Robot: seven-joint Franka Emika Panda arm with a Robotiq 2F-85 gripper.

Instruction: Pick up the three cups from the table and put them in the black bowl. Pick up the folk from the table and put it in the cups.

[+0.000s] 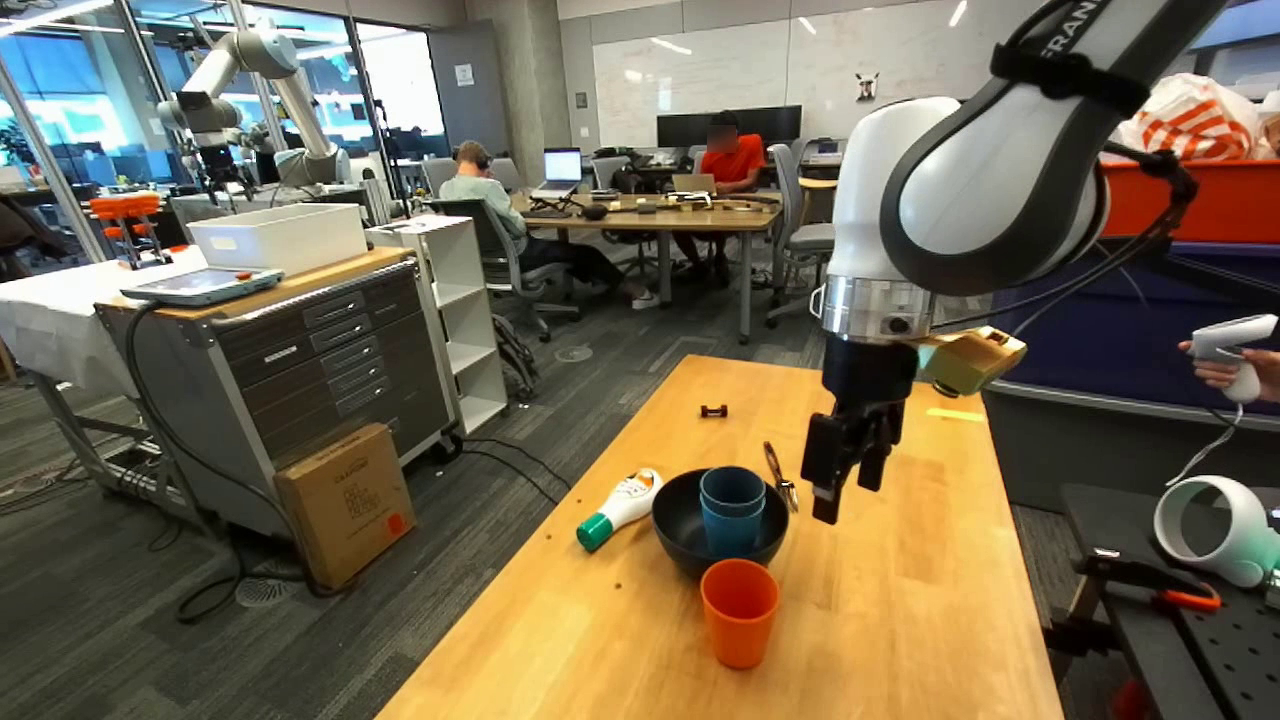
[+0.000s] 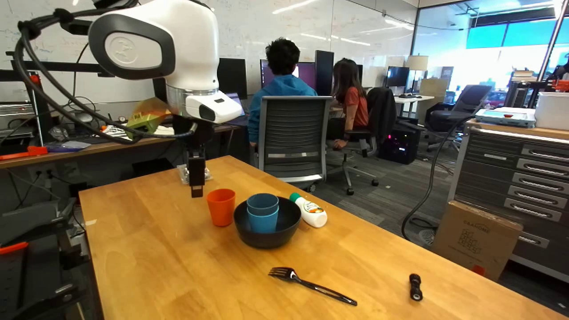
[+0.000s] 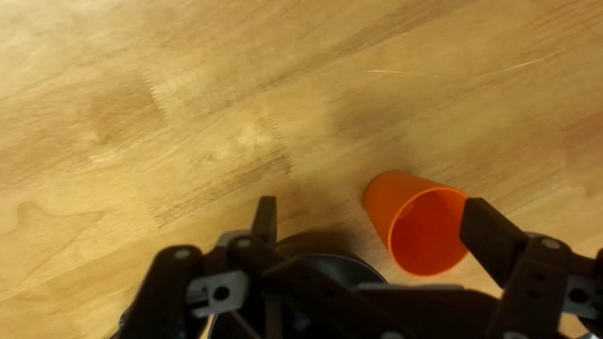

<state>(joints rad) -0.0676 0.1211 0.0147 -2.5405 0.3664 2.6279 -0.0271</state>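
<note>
The gripper (image 1: 850, 490) hangs above the table (image 1: 930, 610), fingers (image 3: 492, 235) spread wide and released, pretty close to the orange cup (image 2: 221, 207). That one stands upright just beside the black bowl (image 2: 266, 240). Dark grey-blue cup (image 2: 262, 203) sits nested in the bright blue cup (image 2: 263, 222), both already in the bowl. The fork (image 2: 313, 286) is just lying on the table nearby.

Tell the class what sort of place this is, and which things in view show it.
Probably a robotics lab, perhaps within a shared office: a robot arm hangs over a table, another arm stands in the background, and a person sits at a desk.
</note>
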